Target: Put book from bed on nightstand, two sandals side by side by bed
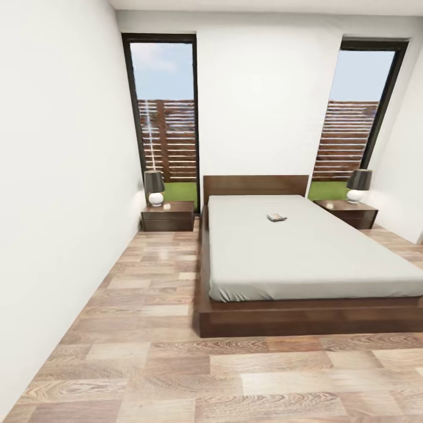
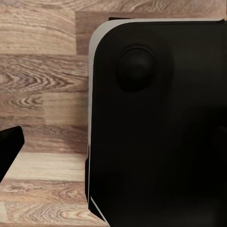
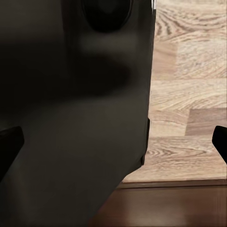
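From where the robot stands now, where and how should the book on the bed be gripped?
The book lies flat on the mattress of the bed, near the headboard. Probably best pinched across a thin edge from the bedside, jaws level with the mattress. It is too small here to judge its spine.

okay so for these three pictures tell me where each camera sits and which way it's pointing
Head view: on the robot's head, facing forward and down across the floor at the bed, the book and two nightstands.
Left wrist view: on the left arm, aimed down at the plank floor past the robot's black body panel.
Right wrist view: on the right arm, aimed down at the floor beside the same kind of dark panel.
Shared: all three views show the wood planks.
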You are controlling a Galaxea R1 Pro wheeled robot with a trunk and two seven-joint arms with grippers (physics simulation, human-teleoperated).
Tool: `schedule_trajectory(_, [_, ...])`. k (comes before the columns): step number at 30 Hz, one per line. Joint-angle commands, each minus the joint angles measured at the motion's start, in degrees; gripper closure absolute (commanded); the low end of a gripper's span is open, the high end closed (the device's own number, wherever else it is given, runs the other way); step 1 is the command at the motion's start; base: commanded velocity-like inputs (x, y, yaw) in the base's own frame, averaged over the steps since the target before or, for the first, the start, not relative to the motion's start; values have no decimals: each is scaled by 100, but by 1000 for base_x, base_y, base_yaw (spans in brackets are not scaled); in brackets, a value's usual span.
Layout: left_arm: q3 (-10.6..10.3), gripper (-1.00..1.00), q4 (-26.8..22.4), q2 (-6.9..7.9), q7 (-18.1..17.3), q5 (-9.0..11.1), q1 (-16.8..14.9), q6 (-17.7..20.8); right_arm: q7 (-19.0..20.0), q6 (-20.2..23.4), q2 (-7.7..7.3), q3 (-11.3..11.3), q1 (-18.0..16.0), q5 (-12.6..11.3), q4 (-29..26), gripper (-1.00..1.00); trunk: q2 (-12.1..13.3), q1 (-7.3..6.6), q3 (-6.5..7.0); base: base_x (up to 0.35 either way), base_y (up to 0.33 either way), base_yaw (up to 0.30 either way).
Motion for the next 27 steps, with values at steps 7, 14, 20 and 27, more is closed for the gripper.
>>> schedule_trajectory(7, [-9,-100,-1,-16,-1,27,-7,-13,3,17,-18,2,1,-1,-3,-100,-2,1,-3,157,188,0])
schedule_trajectory(14, [-20,-100,-6,-28,9,22,-11,-14,5,14,-28,2,1,-1,-2,-100,-2,1,-3,85,78,0])
schedule_trajectory(20, [-26,-100,-8,-37,14,20,-12,-14,2,10,-36,-3,1,-1,-5,-100,-2,1,-3,30,27,0])
schedule_trajectory(27, [-28,-100,-9,-41,25,14,-12,-14,-3,3,-55,-12,-3,-6,-11,-100,-2,1,-3,11,10,0])
